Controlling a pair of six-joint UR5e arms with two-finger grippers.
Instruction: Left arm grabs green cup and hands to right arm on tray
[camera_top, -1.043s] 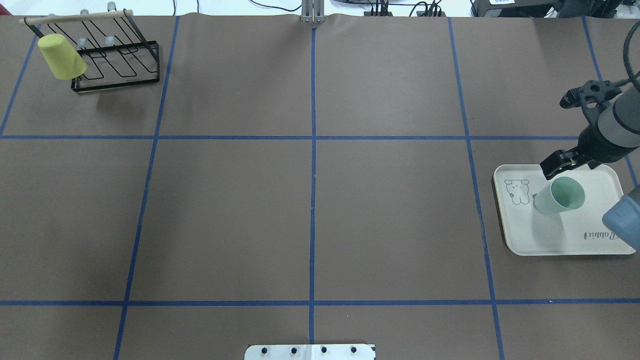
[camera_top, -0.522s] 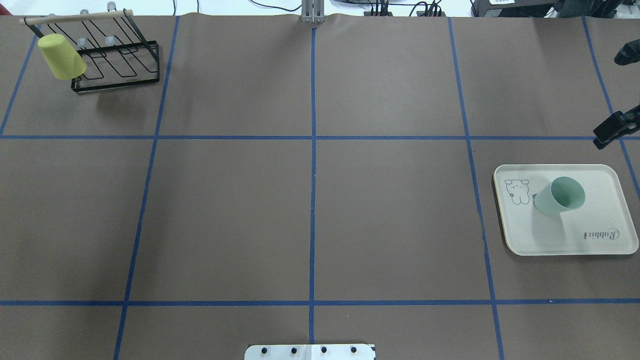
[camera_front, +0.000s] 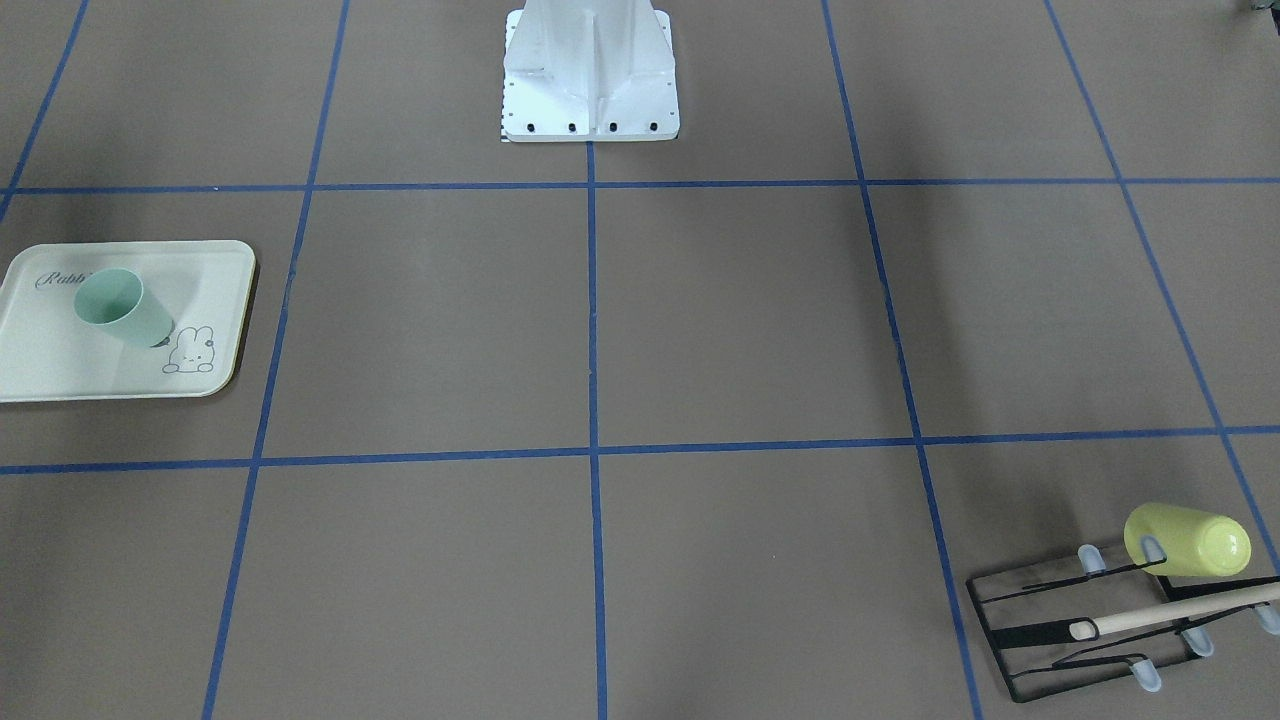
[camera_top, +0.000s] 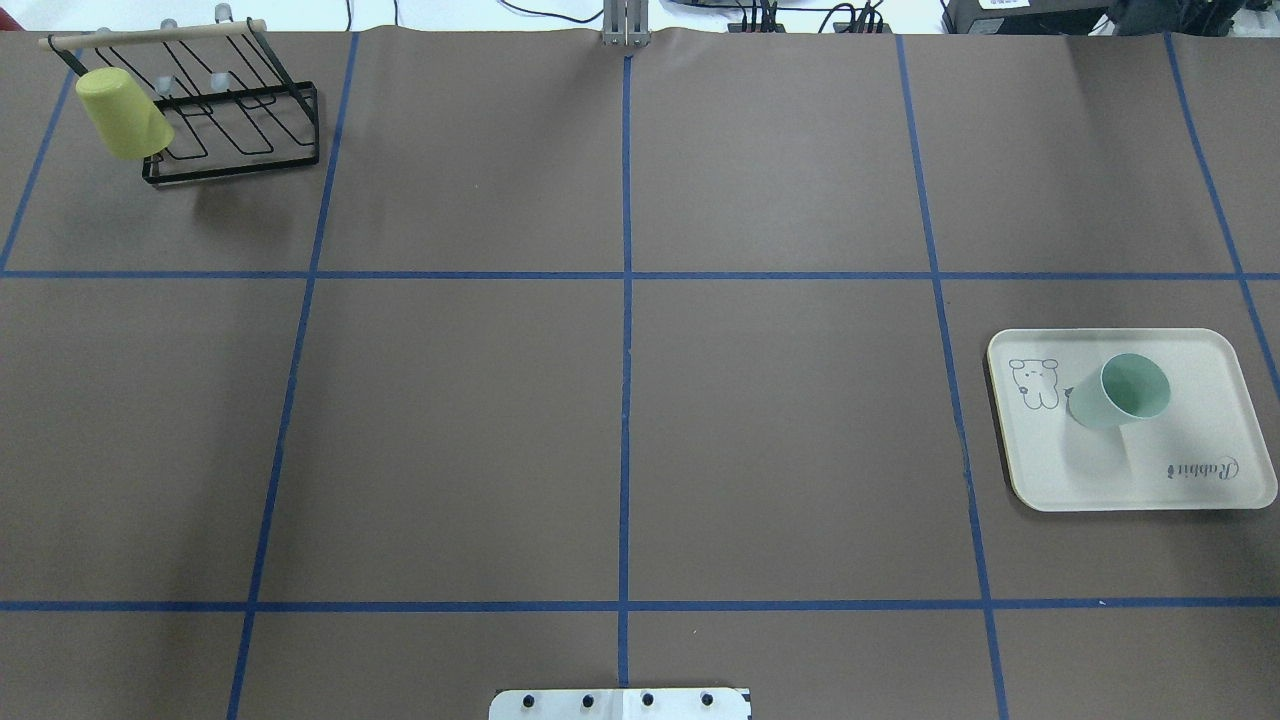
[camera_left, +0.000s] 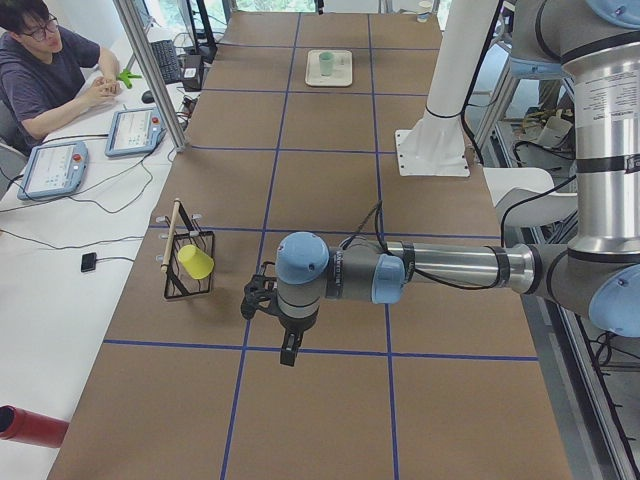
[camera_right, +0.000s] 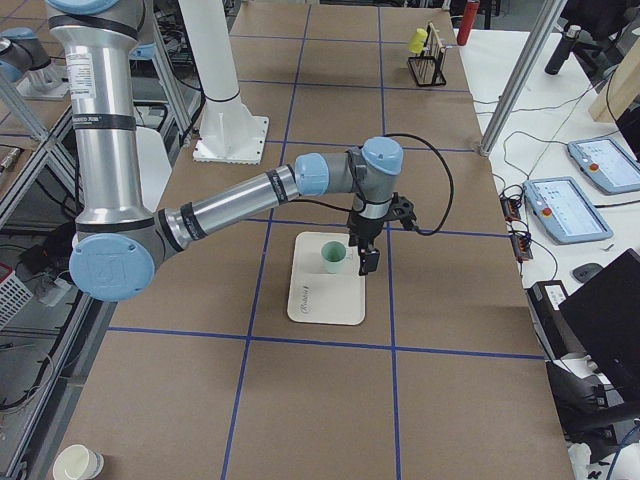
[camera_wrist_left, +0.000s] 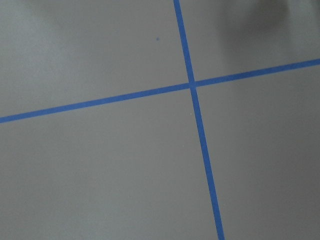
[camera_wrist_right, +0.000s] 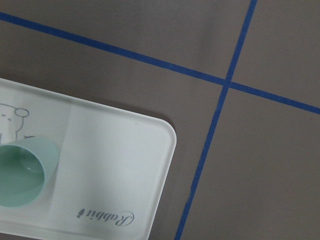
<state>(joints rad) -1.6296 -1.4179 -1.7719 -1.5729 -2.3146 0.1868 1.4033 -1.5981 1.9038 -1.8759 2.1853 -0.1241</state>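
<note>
You are looking at the green cup (camera_top: 1118, 392) standing upright on the tray (camera_top: 1210, 400), right gripper (camera_right: 366, 262) hanging close by it, left gripper (camera_left: 289, 352) hanging well apart, both open.

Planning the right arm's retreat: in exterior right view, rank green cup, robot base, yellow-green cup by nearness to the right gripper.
1. green cup, on the tray beside the right gripper.
2. robot base, at the robot's side.
3. yellow-green cup, far end, on rack.
</note>
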